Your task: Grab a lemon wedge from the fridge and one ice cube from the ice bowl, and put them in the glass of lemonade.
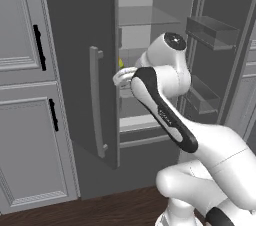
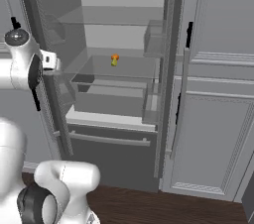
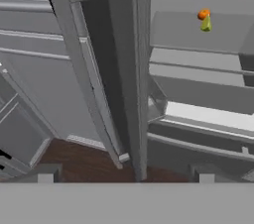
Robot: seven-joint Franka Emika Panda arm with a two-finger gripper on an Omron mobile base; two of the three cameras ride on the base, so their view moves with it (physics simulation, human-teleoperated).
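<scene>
The lemon wedge [image 3: 206, 24] lay on a glass shelf [image 3: 198, 34] inside the fridge [image 1: 80, 70], well beyond the claw [image 3: 124, 176], touching a small orange thing [image 3: 203, 14] too blurred to identify. The claw stood open, holding nothing, its fingertips [image 3: 45, 175] barely visible.

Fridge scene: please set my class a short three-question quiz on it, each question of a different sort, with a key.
1. True or false: the fridge stands open.
2. Multiple choice: the lemon wedge lies
A) on a glass shelf inside the fridge
B) on the wooden floor
C) in the gripper
3. Short answer: what colour is the small thing touching the lemon wedge in the hand view?

Key
1. True: the shelves show between the opened doors.
2. A
3. Orange; what it is cannot be told.
</scene>
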